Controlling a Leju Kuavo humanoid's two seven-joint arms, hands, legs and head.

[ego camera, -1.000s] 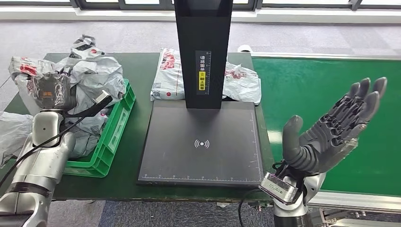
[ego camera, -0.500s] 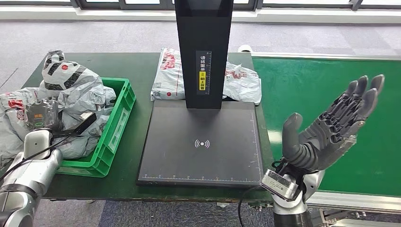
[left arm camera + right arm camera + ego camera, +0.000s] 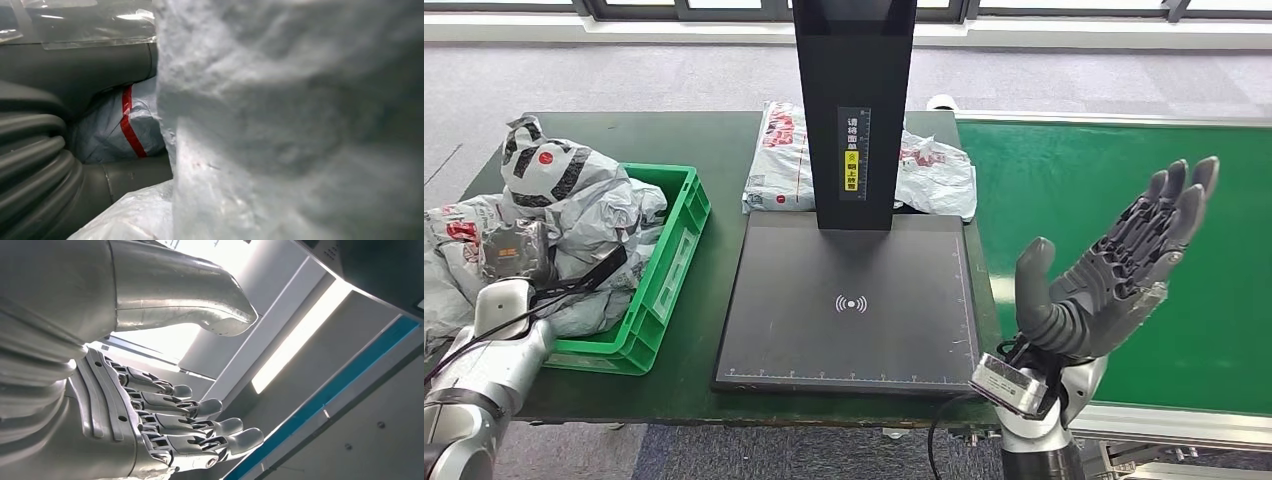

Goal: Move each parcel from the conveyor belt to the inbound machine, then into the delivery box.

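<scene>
1. The grey parcel (image 3: 574, 200) has dropped lower into the green crate (image 3: 669, 265); left hand's (image 3: 35, 165) grip cannot be told.
2. Right hand (image 3: 1114, 270), fingers spread wide and empty, has drifted slightly, free for another parcel.

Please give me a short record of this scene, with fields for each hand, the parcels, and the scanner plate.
left hand: among grey parcels in the green crate; grip cannot be told
right hand: raised, upright, fingers spread, holds nothing
conveyor belt: no parcel on the visible part
inbound machine plate: bare
parcels behind the machine: lying on the table
</scene>
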